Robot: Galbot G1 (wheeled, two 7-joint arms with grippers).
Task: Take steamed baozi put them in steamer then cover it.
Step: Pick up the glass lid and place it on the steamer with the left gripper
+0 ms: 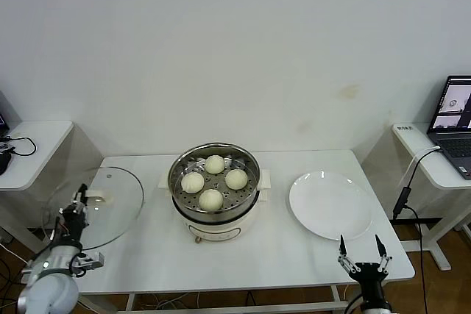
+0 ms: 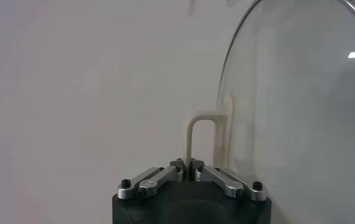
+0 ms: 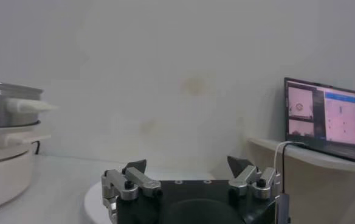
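Your left pincer [image 1: 76,207] grips the lid [image 1: 99,207] by its handle at the frame's lower left. Four buns [image 1: 214,181] sit in the steamer [image 1: 214,195], center counter [image 1: 280,255]. Your right pincer [image 1: 363,249] hangs open, lower right.

Readable text: none anywhere.
Laptop [image 3: 326,119]: screen lit, windows showing, writing too small to read.
Steamer [image 1: 214,190]: no brand visible.

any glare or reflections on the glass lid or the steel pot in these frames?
Left wrist view: the cover shows a bright streak reflected near its edge, and the wall behind reads hazy through the glass. Head view: the steamer rim shows soft highlights, nothing blown out. Right wrist view: the pot wall looks unevenly lit.
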